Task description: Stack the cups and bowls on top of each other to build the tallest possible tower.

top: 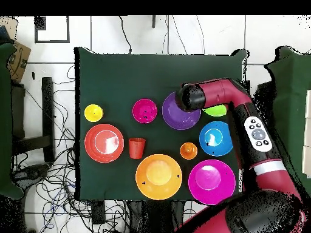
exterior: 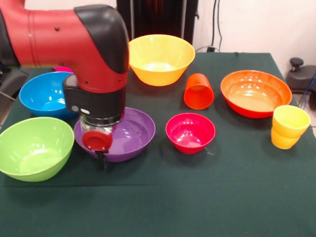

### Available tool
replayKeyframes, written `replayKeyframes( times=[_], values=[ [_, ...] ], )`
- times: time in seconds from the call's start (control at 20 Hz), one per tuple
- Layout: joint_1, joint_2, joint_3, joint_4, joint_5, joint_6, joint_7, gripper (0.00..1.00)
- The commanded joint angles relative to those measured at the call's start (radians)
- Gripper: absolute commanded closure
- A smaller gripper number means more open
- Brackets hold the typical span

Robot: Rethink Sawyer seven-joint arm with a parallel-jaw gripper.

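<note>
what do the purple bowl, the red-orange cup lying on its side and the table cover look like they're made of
Purple bowl: looks like glossy moulded plastic; light glints off its smooth inner wall.
Red-orange cup: likely the same shiny plastic, plain smooth sides with a soft sheen.
Table cover: seems a dark green matte cloth, with no reflections and a soft, slightly uneven surface.

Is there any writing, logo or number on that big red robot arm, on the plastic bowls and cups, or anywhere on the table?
None can be read.
Red and black robot arm: no lettering shows; its grey button panel has marks too small to read.
Brown cardboard box beside the table: dark print, too blurred to read.
Bowls, cups: plain.
</note>
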Motion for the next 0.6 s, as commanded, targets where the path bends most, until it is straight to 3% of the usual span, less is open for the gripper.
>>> replayKeyframes(
  times=[0.05, 0.6],
  values=[
    [-0.029, -0.064, -0.058, 0.093, 0.022, 0.109, -0.297, 1.00],
    [-0.057, -0.155, -0.056, 0.168, 0.072, 0.164, -0.264, 1.00]
  ],
)
